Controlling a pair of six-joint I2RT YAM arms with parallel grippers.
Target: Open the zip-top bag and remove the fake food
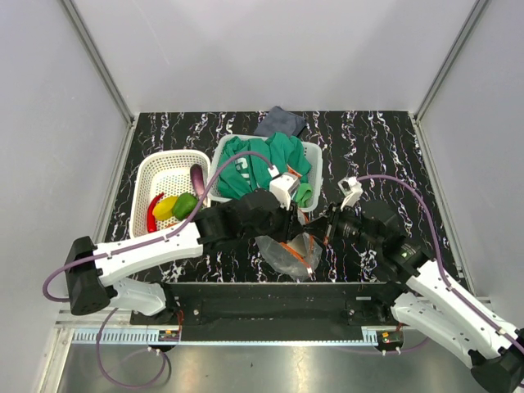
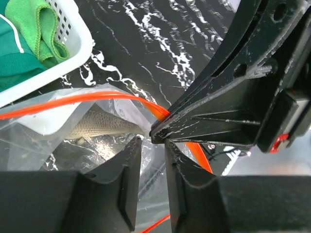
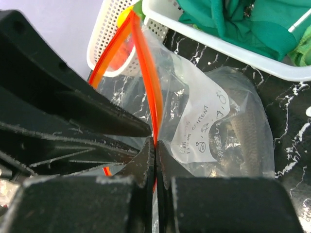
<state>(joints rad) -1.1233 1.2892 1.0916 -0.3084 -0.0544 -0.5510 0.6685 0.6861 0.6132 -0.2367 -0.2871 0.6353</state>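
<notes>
The clear zip-top bag lies near the table's front edge between both grippers, its orange-red zip strip parted into two strands. My right gripper is shut on one strand of the strip. My left gripper stands just beside it with a narrow gap between its jaws. Clear bag film runs through that gap. Inside the bag lie a grey scaly piece of fake food and a white handwritten label. More fake food sits in the left white basket: a red chili and yellow, green and purple pieces.
A second white basket behind the bag holds a green garment and a light green cloth. A grey cloth lies at the back. Grey walls enclose the black marbled table on three sides.
</notes>
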